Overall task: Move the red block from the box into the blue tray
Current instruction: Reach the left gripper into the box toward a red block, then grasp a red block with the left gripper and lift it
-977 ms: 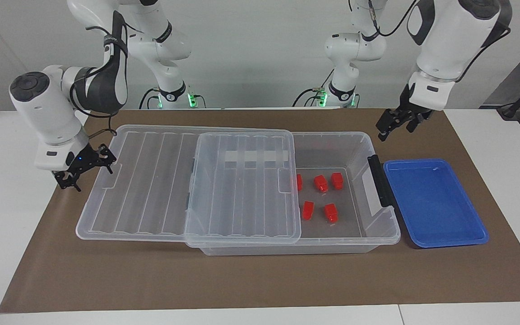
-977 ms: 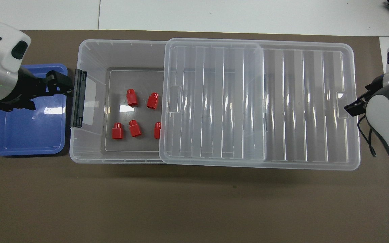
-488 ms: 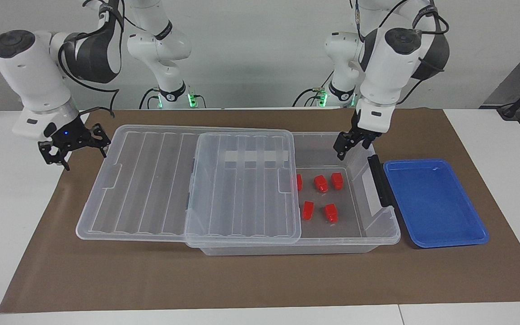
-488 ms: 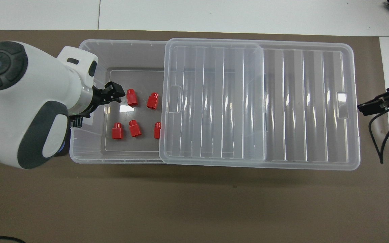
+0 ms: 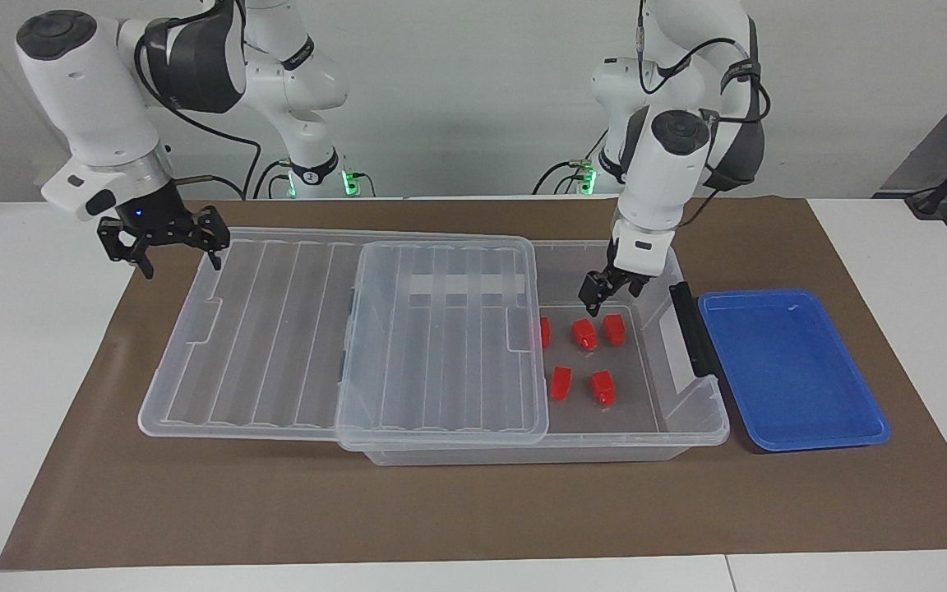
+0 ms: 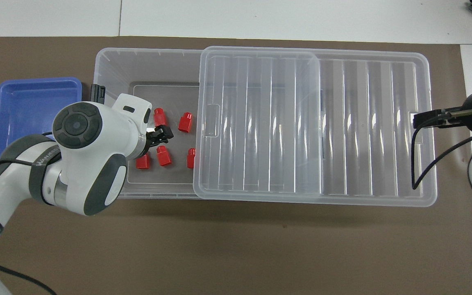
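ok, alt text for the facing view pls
The left tool, open, hangs inside the uncovered end of the clear box, just above five red blocks on its floor. The ribbed lid is slid toward the right arm's end, where the open right tool hovers; an empty blue tray sits beside the box.

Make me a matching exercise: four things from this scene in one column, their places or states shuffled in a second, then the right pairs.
Things
1. blue tray
2. lid
3. left tool
4. right tool

Places or states
A. open, over the red blocks in the box
B. slid partway off, covering the box's end toward the right arm
C. holds nothing, on the mat beside the box's dark handle
D. open, over the middle of the lid's outer short edge

Pairs: 1-C, 2-B, 3-A, 4-D
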You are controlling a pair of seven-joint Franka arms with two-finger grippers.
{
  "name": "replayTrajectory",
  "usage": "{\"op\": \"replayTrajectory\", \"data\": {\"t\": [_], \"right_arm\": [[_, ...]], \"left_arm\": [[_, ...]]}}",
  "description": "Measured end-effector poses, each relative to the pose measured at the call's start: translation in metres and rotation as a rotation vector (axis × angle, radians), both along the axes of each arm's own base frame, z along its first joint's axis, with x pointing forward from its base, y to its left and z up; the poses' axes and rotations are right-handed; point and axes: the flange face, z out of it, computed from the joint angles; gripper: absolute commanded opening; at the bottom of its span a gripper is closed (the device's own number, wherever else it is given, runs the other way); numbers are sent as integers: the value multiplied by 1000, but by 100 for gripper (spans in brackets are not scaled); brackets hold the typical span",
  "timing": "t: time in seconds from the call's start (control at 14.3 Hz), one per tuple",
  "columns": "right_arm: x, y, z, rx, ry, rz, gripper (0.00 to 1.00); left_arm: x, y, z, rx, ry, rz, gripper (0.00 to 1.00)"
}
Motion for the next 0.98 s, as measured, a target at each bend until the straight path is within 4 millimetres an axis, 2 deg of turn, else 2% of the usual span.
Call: {"op": "replayTrajectory", "data": {"t": [0.14, 0.35, 0.56, 0.98], "right_arm": [[-3, 11, 20, 9, -2, -60, 100], [-8, 7, 40, 13, 22, -112, 100], [-8, 0, 37, 12, 59, -131, 100], [-9, 0, 30, 9, 93, -132, 100]], "left_arm": [[-12, -9, -26, 10, 27, -16, 100], [-14, -15, -47, 4, 19, -15, 100], [-12, -15, -59, 4, 19, -15, 100], [-7, -19, -92, -3, 12, -18, 100]]}}
